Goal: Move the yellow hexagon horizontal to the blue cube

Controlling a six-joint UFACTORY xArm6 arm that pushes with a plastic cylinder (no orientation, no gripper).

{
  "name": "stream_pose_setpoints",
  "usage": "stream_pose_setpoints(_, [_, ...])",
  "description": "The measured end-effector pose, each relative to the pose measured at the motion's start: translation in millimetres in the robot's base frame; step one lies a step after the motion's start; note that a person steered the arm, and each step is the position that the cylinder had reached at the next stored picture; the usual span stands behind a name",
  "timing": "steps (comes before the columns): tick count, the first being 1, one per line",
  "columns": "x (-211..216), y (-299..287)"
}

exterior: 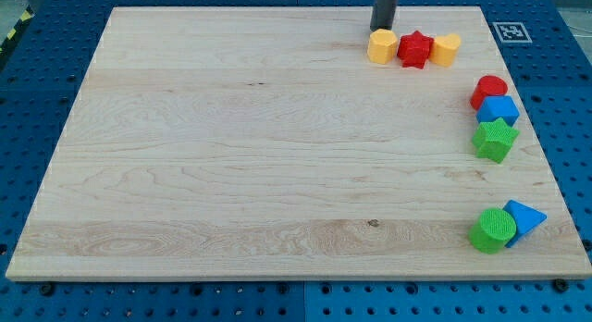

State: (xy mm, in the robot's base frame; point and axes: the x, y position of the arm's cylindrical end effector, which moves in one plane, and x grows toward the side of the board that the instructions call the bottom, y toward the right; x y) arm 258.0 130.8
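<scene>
The yellow hexagon lies near the view's top, right of centre, at the left end of a short row. A red star touches its right side, and a second yellow block of rounded shape follows. My tip stands just above the yellow hexagon's top edge, touching it or nearly so. The blue cube sits lower at the view's right edge, between a red cylinder above it and a green star below it.
A green cylinder and a blue triangular block touch each other at the view's bottom right. The wooden board lies on a blue perforated table. A fiducial marker sits at the board's top right corner.
</scene>
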Motion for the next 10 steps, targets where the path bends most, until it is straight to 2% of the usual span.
stream_pose_setpoints(1, [52,1])
stream_pose_setpoints(2, [71,4])
stream_pose_setpoints(4, [39,-38])
stream_pose_setpoints(5, [73,-38])
stream_pose_setpoints(6, [96,-14])
stream_pose_setpoints(8, [97,-7])
stream_pose_setpoints(10, [133,27])
